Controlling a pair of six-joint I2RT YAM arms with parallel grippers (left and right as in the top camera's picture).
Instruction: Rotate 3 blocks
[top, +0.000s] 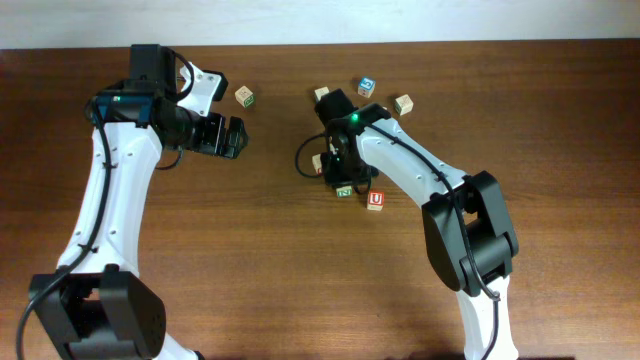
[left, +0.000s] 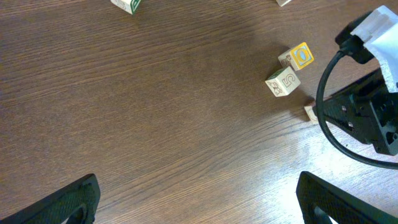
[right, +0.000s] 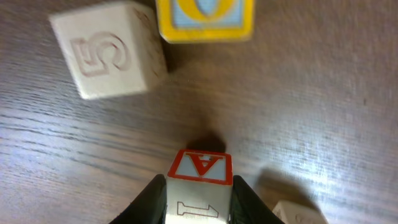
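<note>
Right wrist: red-bordered, pale-sided block

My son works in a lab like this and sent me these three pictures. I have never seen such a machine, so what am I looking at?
These are two white robot arms at a brown wooden table, each ending in a two-finger gripper. One picture looks down from above; the other two come from small cameras on each wrist. Small wooden alphabet cubes are scattered on the table, among them a red-faced cube with a white U, a yellow-framed cube and a pale cube carved with a 5. The left gripper hangs open over bare wood, holding nothing. The right gripper has its two fingers on either side of a pale cube with a red-bordered letter A, apparently gripping it.
</note>
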